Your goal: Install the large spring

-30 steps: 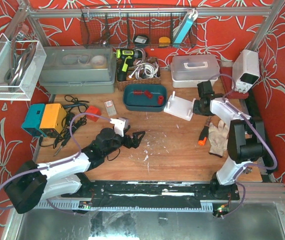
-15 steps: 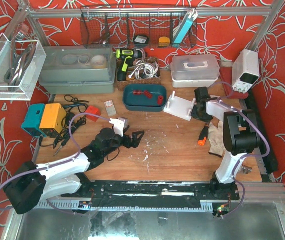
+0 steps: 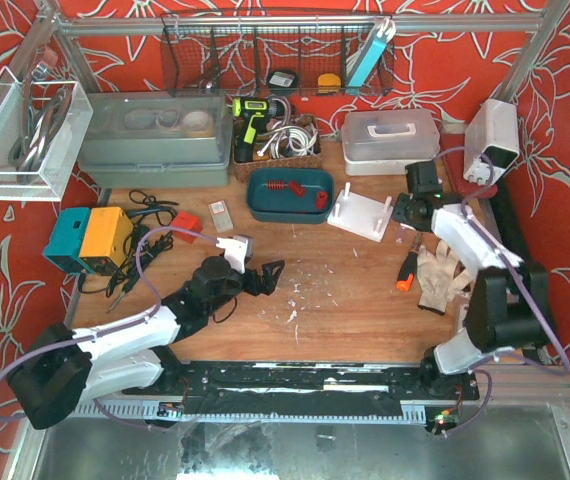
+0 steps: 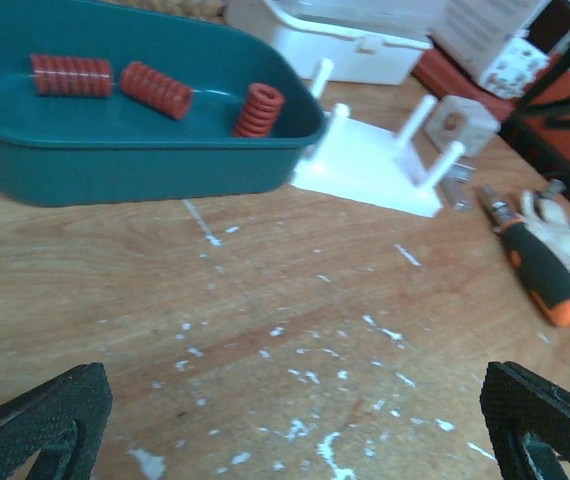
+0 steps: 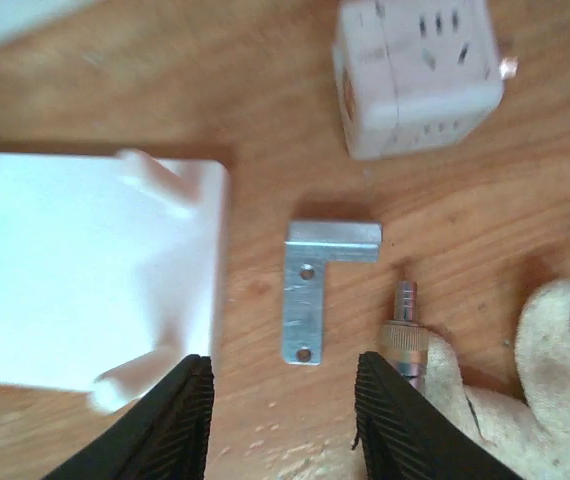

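Three red springs lie in the teal tray [image 4: 115,165]: two on their sides [image 4: 70,75] [image 4: 155,88], and a wider one [image 4: 257,110] propped at the right end. To the tray's right stands the white fixture [image 3: 360,212] with upright pegs [image 4: 370,165]. My left gripper [image 3: 270,275] rests low over the bare wood in front of the tray, open and empty [image 4: 290,430]. My right gripper [image 3: 408,208] hangs just right of the fixture [image 5: 85,270]. It is open and empty [image 5: 290,420], above a metal L-bracket [image 5: 320,285].
A white socket cube [image 5: 415,75] sits behind the bracket. An orange-handled screwdriver [image 3: 405,270] and a work glove [image 3: 435,275] lie right of the fixture. A white lidded box [image 3: 390,138], a wicker basket and a grey bin [image 3: 155,140] line the back.
The right gripper's jaws have parted from shut, and its arm has swung out to the right, with the wrist shifting slightly back. The left arm has edged slightly left.
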`<state>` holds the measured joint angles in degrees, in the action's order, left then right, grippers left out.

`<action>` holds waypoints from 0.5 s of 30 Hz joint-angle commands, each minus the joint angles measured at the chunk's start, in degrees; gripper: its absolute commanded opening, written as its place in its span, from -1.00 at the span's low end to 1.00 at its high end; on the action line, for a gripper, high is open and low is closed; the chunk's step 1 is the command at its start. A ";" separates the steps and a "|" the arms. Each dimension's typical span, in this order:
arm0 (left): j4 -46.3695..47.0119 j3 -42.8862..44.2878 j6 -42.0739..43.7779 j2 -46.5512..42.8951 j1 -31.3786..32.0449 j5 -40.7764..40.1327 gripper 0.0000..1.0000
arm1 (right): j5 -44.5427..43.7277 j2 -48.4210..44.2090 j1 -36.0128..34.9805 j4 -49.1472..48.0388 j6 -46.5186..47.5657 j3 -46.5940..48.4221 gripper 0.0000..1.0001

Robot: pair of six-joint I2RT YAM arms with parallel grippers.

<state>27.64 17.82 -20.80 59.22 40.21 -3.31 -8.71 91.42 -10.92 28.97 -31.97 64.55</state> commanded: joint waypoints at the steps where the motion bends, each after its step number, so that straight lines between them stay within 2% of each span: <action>1: -2.89 0.98 -1.05 -1.58 0.31 -9.21 1.00 | 4.07 -9.91 -0.56 2.25 2.02 -0.73 -0.09; 5: -8.96 6.42 -5.16 1.45 0.22 -17.42 1.00 | 7.61 -16.56 -2.40 -1.19 3.96 -4.59 0.11; 6: -11.98 8.70 -6.61 2.88 0.15 -19.76 1.00 | 8.01 -18.37 -3.00 -2.09 4.49 -5.71 0.30; 7: -14.41 11.04 -8.06 4.35 0.09 -21.47 1.00 | 8.42 -19.88 -3.69 -2.83 4.81 -6.82 0.59; 8: -16.15 12.96 -9.01 6.04 0.01 -22.33 1.00 | 8.73 -21.06 -4.23 -3.42 4.72 -7.76 0.70; 11: -14.46 17.98 -5.73 12.09 -0.12 -19.08 0.96 | 11.94 -24.27 -5.31 -5.39 3.71 -10.37 0.82; 13: -15.41 22.98 -1.93 16.44 -0.21 -17.61 0.82 | 13.55 -25.88 -5.44 -6.97 3.77 -12.77 0.94; 15: -17.06 28.82 -0.36 21.03 -0.51 -17.08 0.65 | 11.71 -27.13 -5.40 -8.00 4.19 -15.26 0.97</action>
<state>14.04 38.48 -25.23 73.69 40.07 -20.08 1.80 66.78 -16.08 23.94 -28.12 52.84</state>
